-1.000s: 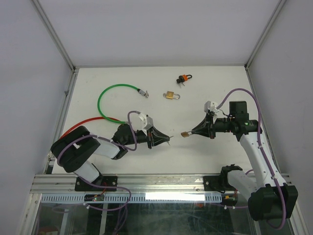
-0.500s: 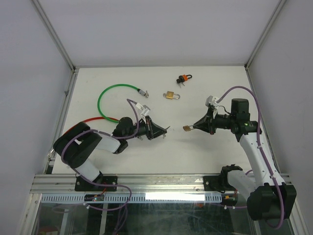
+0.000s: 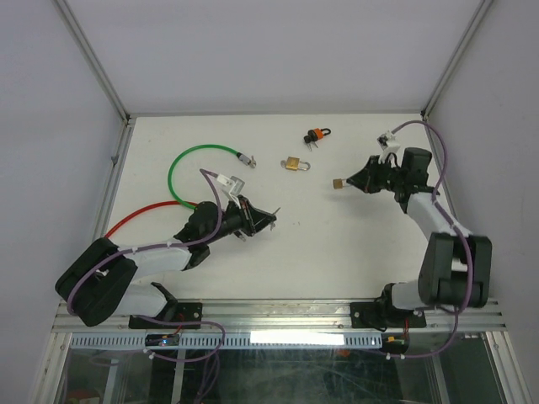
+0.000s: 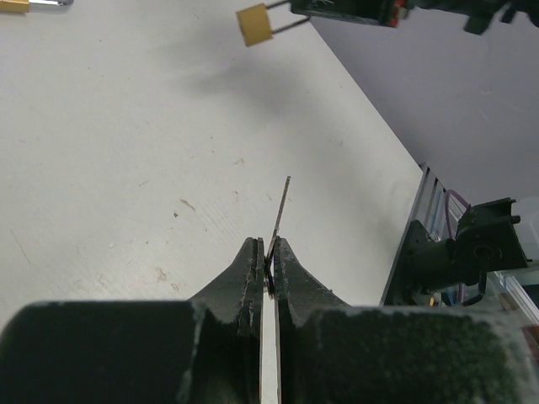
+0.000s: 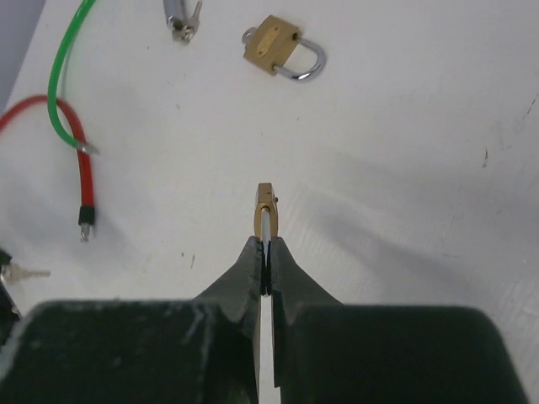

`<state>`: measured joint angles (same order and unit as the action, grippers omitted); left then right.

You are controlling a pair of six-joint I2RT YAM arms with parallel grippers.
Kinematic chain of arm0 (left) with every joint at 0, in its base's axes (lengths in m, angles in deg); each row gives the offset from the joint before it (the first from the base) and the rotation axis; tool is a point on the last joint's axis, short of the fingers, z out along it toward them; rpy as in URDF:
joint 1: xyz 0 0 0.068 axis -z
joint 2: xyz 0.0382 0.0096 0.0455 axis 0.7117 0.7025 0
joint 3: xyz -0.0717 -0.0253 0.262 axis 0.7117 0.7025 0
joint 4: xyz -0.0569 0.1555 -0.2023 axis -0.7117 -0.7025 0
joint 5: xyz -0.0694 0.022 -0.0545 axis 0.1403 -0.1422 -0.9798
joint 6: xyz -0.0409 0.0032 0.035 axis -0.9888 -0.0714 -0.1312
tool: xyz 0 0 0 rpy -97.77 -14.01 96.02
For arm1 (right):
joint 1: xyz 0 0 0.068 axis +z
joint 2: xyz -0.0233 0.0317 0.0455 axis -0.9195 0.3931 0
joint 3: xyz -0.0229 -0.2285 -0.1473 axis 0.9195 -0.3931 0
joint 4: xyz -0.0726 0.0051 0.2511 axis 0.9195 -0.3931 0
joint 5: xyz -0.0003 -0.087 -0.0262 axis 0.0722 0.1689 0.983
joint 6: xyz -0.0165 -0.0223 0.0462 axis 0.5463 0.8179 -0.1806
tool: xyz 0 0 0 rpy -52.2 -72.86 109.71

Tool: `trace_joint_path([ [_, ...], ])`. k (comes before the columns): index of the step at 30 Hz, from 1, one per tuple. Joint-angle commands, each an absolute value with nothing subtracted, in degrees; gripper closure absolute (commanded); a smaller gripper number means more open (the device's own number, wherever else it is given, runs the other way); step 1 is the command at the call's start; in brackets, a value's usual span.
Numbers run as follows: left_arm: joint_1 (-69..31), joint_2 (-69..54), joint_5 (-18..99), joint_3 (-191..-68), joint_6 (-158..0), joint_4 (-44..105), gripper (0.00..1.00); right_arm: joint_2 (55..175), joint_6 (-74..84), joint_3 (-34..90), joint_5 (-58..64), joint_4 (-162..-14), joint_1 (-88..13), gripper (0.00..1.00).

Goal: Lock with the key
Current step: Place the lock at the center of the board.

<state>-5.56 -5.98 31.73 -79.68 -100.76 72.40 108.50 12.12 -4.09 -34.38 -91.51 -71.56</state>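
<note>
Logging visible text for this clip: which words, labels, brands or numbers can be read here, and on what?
No text can be read in any view.
The loose padlock on the table: any stamp on its brass body is too small to read.
The small padlock held in the right gripper: no legible marking.
The key in the left gripper: seen edge-on, nothing legible.

Your table [image 3: 354, 252] is white, with a green cable [image 3: 181, 160] and a red cable [image 3: 139, 215]. The loose padlock [image 3: 293, 164] is brass with a silver shackle, the small padlock [image 3: 337, 183] is brass too, and the far lock [image 3: 317, 134] is orange and black. The left gripper [image 4: 268, 252] and right gripper [image 5: 266, 248] are black, and the key [image 4: 283, 206] looks dark.
</note>
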Motion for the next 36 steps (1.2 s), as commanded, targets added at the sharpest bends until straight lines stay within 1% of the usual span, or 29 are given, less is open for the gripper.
trace_joint_path([
  [1, -5.2, -11.0, 33.5, -77.8, -100.0, 72.6, 1.0, 123.5, -0.9, 7.9, -33.7, -81.1, -72.4, 1.0],
  [4, -5.3, -12.5, 33.1, -76.3, -100.2, 72.9, 1.0, 132.2, -1.4, 14.7, -33.7, -84.0, -72.8, 1.0],
  [8, -5.4, -13.6, 33.4, -75.3, -99.9, 72.8, 1.0, 138.6, -2.0, 19.7, -33.6, -83.8, -73.4, 1.0],
  [15, -5.4, -12.8, 34.1, -76.0, -100.4, 73.4, 1.0, 144.0, -2.4, 23.6, -30.9, -83.3, -73.5, 0.99],
  [22, -5.5, -8.1, 34.8, -77.3, -103.9, 75.7, 1.0, 147.7, -2.0, 26.3, -30.5, -84.9, -73.9, 0.91],
  [26, -5.5, -6.8, 34.2, -78.1, -105.0, 75.7, 1.0, 147.9, 0.2, 26.8, -29.0, -85.9, -74.7, 0.79],
  [30, -5.5, -6.8, 33.2, -78.7, -105.9, 75.1, 1.0, 146.8, 1.9, 27.1, -28.2, -87.3, -76.7, 0.66],
  [34, -5.6, -6.2, 30.5, -79.5, -106.0, 74.3, 1.0, 143.5, 6.1, 26.8, -25.7, -89.1, -78.8, 0.56],
  [36, -5.5, -5.8, 29.1, -79.6, -106.1, 75.3, 1.0, 141.4, 8.7, 26.2, -24.8, -90.0, -79.8, 0.52],
])
